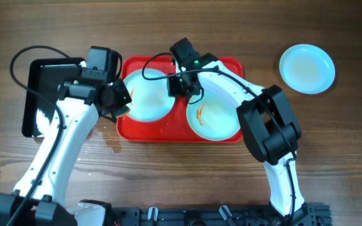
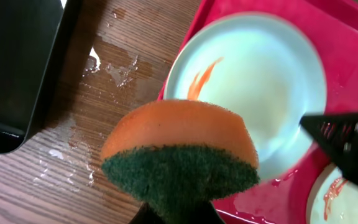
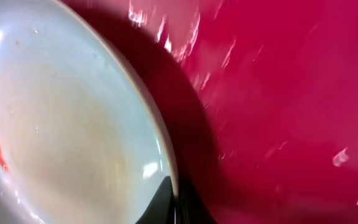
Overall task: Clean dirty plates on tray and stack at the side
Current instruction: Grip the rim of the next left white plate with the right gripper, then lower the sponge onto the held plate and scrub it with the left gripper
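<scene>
The red tray [image 1: 168, 129] holds two plates. The left plate [image 1: 146, 97] carries an orange smear and also shows in the left wrist view [image 2: 260, 87]. The right plate [image 1: 215, 116] has orange-brown smears. My left gripper [image 1: 119, 103] is shut on an orange and green sponge [image 2: 179, 149], just off the tray's left edge and beside the left plate. My right gripper [image 1: 180, 86] is shut on that plate's right rim; in the right wrist view the fingers [image 3: 176, 202] pinch the rim [image 3: 160, 143]. A third plate [image 1: 307, 68] lies on the table at the far right.
A glossy black tray [image 1: 30, 107] sits at the left, under my left arm. Water drops lie on the wood [image 2: 114, 68] between it and the red tray. The red tray's floor is wet [image 3: 278, 93].
</scene>
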Robot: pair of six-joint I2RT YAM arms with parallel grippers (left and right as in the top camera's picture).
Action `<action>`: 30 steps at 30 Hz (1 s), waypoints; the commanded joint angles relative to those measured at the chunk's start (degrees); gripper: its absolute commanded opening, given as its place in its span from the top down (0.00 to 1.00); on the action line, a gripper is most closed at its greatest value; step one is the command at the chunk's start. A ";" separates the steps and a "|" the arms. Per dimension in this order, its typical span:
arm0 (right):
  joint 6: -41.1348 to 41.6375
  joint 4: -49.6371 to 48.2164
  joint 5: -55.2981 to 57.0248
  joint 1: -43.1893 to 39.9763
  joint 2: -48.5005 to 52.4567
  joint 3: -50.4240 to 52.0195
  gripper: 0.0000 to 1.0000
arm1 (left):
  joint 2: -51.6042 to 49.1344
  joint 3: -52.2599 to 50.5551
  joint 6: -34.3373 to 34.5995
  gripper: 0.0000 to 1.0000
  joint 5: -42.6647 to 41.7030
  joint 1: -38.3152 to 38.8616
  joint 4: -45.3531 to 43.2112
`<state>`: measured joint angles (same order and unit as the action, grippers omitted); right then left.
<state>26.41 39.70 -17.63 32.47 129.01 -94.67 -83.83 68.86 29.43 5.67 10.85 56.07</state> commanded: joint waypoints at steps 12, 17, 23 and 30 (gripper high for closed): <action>-8.35 5.49 -2.89 -3.54 3.41 1.36 0.96 | -11.34 0.48 -11.37 0.96 -9.01 -0.26 -2.78; -7.23 6.71 0.07 -5.64 2.21 1.20 0.96 | -14.73 0.48 -12.72 0.96 -13.20 -0.26 -4.72; -9.90 8.04 1.40 -5.09 1.05 1.20 0.96 | -17.09 0.48 -12.70 0.96 -14.01 -0.22 -7.08; -9.92 8.59 6.86 -1.97 1.05 1.27 0.96 | -19.17 0.48 -12.72 0.96 -18.53 -0.22 -11.26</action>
<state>17.65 47.11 -18.70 28.51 128.35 -94.67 -101.60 68.86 17.78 -9.19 10.85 45.95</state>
